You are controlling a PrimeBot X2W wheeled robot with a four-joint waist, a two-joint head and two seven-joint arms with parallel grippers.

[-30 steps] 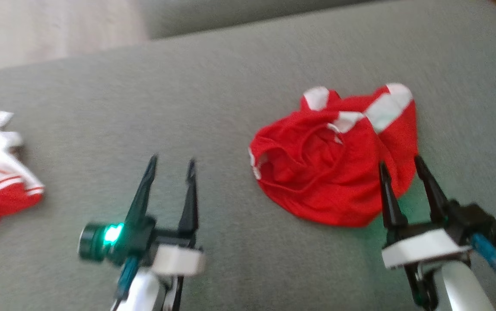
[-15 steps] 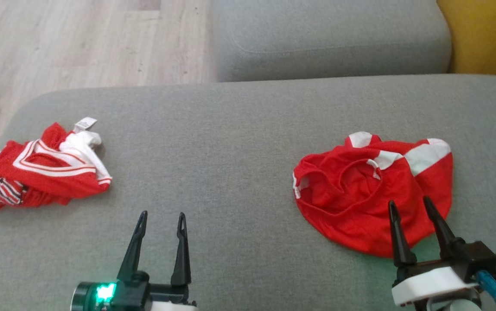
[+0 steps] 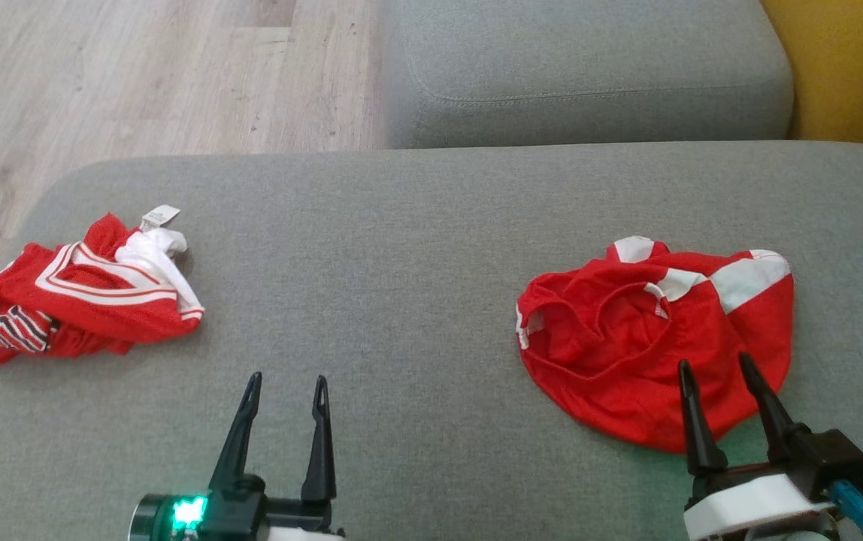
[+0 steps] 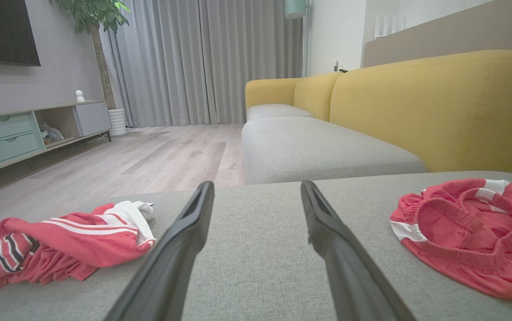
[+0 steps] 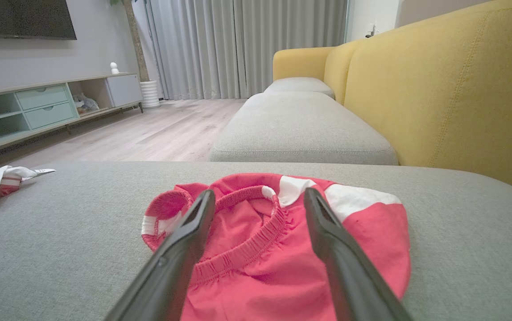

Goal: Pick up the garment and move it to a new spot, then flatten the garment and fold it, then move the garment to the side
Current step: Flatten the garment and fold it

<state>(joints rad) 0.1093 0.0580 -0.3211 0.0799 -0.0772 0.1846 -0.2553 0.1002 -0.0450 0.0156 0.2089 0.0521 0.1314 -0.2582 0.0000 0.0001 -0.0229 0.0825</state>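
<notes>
A crumpled red garment [image 3: 627, 338] with white patches and an elastic waistband lies on the right of the grey sofa cushion [image 3: 416, 248]. My right gripper [image 3: 711, 361] is open, its fingertips over the garment's near edge, holding nothing. In the right wrist view the garment [image 5: 256, 249] lies between and beyond the spread fingers [image 5: 180, 249] of the gripper [image 5: 258, 194]. My left gripper [image 3: 286, 379] is open and empty over bare cushion near the front middle. In the left wrist view it [image 4: 256, 187] points across the cushion, the garment [image 4: 470, 236] off to its right.
A second red garment [image 3: 78, 300] with white stripes and a label lies bunched at the cushion's left edge [image 4: 59, 249]. Beyond are another grey seat cushion [image 3: 582, 68], a yellow sofa back [image 3: 852, 68] and wooden floor [image 3: 138, 75]. Bare cushion separates the two garments.
The head camera has shifted, so the whole picture slid down and sharpened. Both garments lie as before, and both grippers stay open.
</notes>
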